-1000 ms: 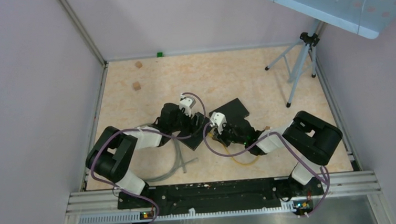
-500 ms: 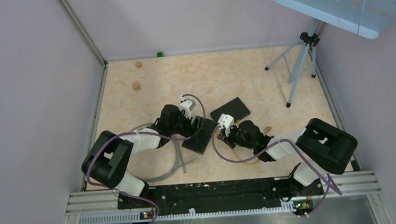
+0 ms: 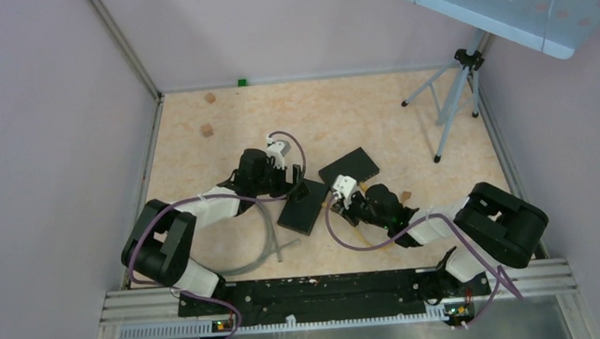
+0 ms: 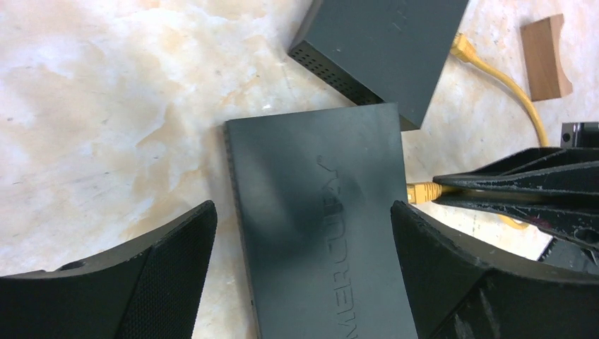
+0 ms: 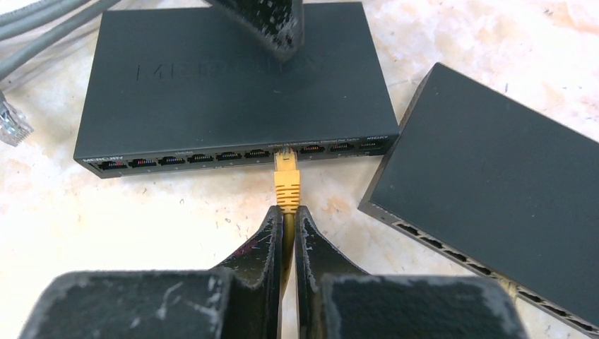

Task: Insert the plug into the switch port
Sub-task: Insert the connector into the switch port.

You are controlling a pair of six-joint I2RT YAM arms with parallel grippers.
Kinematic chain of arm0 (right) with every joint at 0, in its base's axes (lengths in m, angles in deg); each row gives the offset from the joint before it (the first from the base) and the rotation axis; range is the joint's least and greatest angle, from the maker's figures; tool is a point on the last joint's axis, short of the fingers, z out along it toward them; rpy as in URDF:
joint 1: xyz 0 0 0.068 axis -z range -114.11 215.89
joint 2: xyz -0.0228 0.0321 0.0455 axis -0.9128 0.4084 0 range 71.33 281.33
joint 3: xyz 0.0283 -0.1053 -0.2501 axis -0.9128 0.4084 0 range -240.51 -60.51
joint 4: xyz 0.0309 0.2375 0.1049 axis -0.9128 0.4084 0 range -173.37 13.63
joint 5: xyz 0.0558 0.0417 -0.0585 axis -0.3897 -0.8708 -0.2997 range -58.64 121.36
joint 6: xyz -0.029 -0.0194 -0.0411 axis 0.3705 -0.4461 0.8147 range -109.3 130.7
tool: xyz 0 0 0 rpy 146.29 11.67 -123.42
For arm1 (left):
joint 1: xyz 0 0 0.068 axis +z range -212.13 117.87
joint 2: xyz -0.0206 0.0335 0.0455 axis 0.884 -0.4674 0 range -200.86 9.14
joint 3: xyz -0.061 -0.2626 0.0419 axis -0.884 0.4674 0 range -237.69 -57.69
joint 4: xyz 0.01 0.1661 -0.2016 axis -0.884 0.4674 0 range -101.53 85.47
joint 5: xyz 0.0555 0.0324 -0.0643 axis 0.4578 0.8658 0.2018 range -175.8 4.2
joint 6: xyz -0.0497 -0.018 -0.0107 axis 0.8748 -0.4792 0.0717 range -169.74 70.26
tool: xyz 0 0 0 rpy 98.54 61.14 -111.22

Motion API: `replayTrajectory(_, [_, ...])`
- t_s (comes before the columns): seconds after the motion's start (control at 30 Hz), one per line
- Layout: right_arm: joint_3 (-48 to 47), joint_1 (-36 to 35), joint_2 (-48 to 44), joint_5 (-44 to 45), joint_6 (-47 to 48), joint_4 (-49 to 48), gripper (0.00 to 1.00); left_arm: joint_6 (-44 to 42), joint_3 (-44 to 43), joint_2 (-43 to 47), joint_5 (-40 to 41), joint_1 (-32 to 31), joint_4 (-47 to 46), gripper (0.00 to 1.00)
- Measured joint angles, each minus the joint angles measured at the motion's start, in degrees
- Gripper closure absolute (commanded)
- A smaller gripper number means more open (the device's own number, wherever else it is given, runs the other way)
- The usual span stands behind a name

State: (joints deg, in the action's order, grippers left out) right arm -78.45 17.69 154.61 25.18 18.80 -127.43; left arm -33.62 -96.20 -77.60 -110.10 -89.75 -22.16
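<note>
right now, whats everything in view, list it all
switches: two, black, mid table, corners close together
yellow cable: one, yellow, plug at one switch's port row
grey cables: at least two, grey, left of the switches
wooden blocks: three, tan, two far left, one by the right arm
marker: one, green, far edge
tripod: one, grey, far right
panel: one, pale blue, upper right
left gripper: one, black, open over a switch
right gripper: one, black, shut on yellow cable

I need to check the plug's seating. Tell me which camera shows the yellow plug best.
Right wrist. The yellow plug is central and sharp there, its tip at a port in the switch front, pinched by the right gripper. Left wrist shows the plug only sideways at the switch edge. Top view: too small to see.
</note>
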Motion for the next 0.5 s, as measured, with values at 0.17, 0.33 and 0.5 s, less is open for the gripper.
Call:
replayTrajectory(0.17, [0.0,0.0,2.1,-0.83,-0.13,-0.09,1.0,0.94,0.0,0.02,3.23,0.9,0.55,0.03])
replayTrajectory(0.33, [-0.09,0.0,4.39,-1.31,-0.24,-0.59,1.0,1.14,0.04,-0.15,3.39,1.33,0.63,0.14])
replayTrajectory(0.5, [-0.5,0.0,5.35,-1.49,-0.42,-1.38,1.0,0.87,0.2,-3.63,-1.11,1.33,-0.35,0.21])
